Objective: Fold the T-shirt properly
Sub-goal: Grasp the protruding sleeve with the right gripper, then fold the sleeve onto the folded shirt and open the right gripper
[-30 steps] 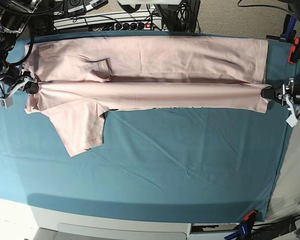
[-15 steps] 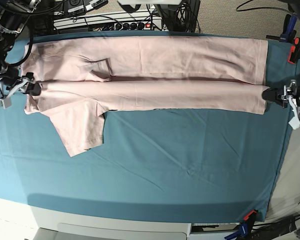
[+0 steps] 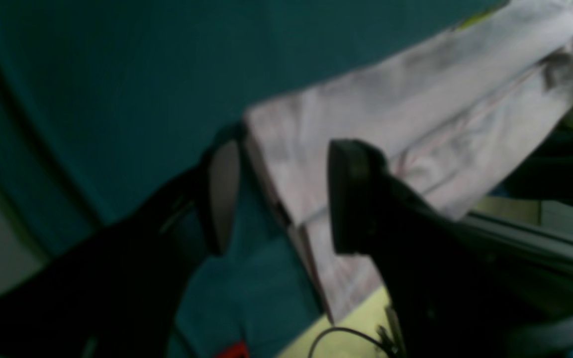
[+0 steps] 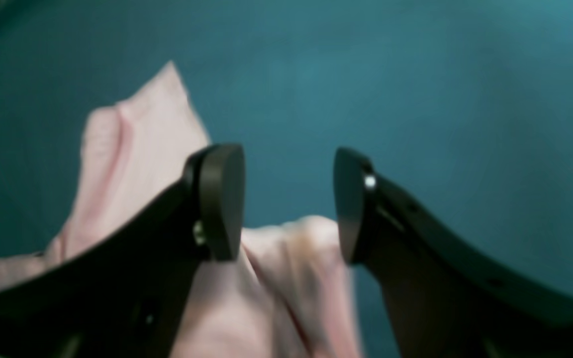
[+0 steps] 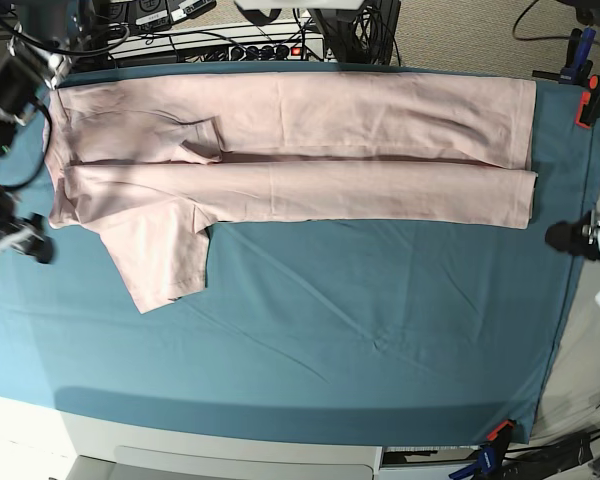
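The left gripper [image 3: 279, 196] stands part open, its two dark pads apart with nothing between them but teal cloth [image 3: 117, 74] and the hem corner of the shirt [image 3: 391, 129] lying beyond the tips, not touched. In the base view this gripper [image 5: 565, 237] hangs well up at the cloth's edge, its arm reaching in level from the side, and the shirt's hem end lies just ahead of it and a little toward the far side. The right gripper [image 4: 289, 201] is also part open and holds nothing; pale pink folds of the shirt [image 4: 132, 164] lie below and behind its pads, with bare cloth [image 4: 416, 74] ahead. From the base view it [image 5: 30, 245] sits over the cloth [image 5: 380, 330] with its arm coming down from the cluttered far corner, and the shirt's [image 5: 300, 160] neck end lies just beyond its tips. The shirt is spread lengthwise between the two grippers as a long band, folded along its length, one sleeve sticking out toward the near side close to the right gripper.
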